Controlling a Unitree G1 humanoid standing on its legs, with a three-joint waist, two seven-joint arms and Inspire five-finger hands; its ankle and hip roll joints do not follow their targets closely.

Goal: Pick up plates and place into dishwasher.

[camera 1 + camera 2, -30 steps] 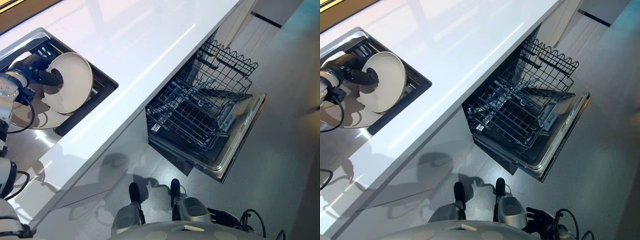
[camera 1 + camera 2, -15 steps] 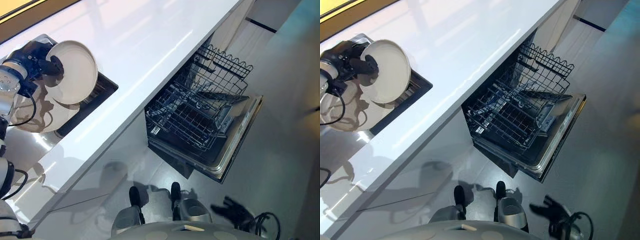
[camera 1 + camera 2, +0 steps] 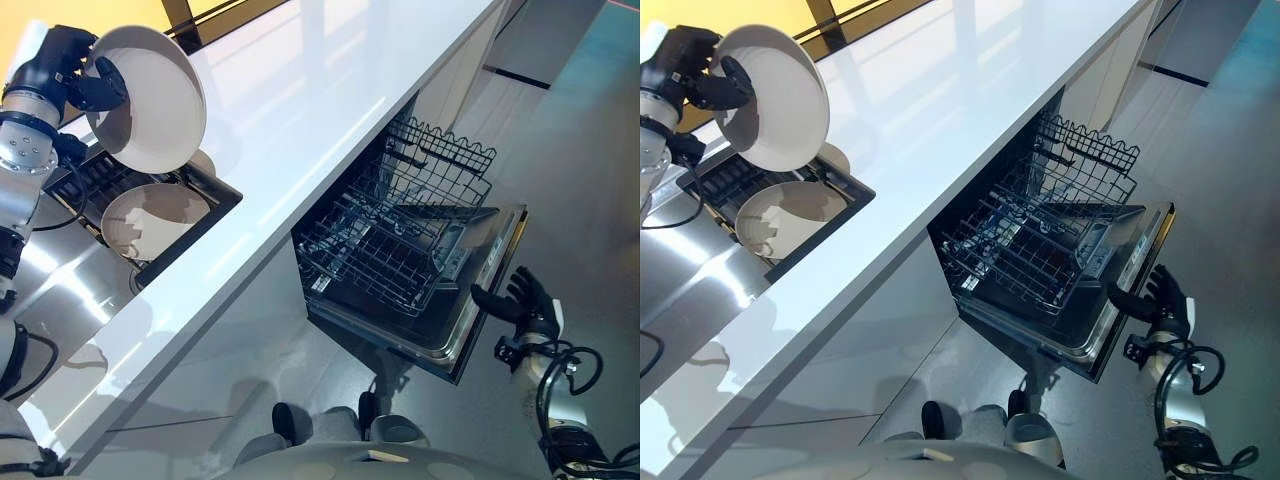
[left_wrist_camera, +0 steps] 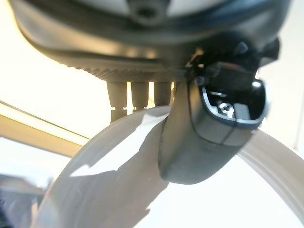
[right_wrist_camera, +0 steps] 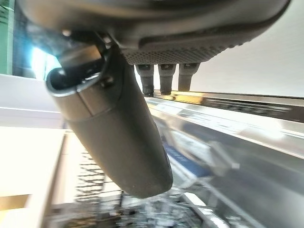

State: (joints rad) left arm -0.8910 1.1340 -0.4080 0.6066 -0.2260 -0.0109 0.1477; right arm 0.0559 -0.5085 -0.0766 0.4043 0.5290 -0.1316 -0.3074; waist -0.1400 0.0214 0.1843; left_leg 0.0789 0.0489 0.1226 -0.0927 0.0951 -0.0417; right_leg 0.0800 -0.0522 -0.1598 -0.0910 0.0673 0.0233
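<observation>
No writing can be made out on the plate, the sink or the dishwasher. The left robot hand (image 3: 62,62) is clamped on the rim of a white plate (image 3: 150,98), thumb across its inner face and fingers (image 4: 137,95) behind the edge, holding it tilted above the sink (image 3: 215,195); half a second ago the plate was lower, close over the sink, and it has since risen clear of it. A second plate (image 3: 150,215) lies flat in the sink, beneath the held one. To the right of the sink, below the white desk (image 3: 330,90), the dishwasher (image 3: 490,290) stands with its door dropped open and its wire rack (image 3: 385,245) pulled out (no dishes can be seen in the rack). The right robot hand (image 3: 520,298), which was lower and farther from the door earlier, now sits just beside the door's outer edge with its fingers spread apart, gripping nothing.
</observation>
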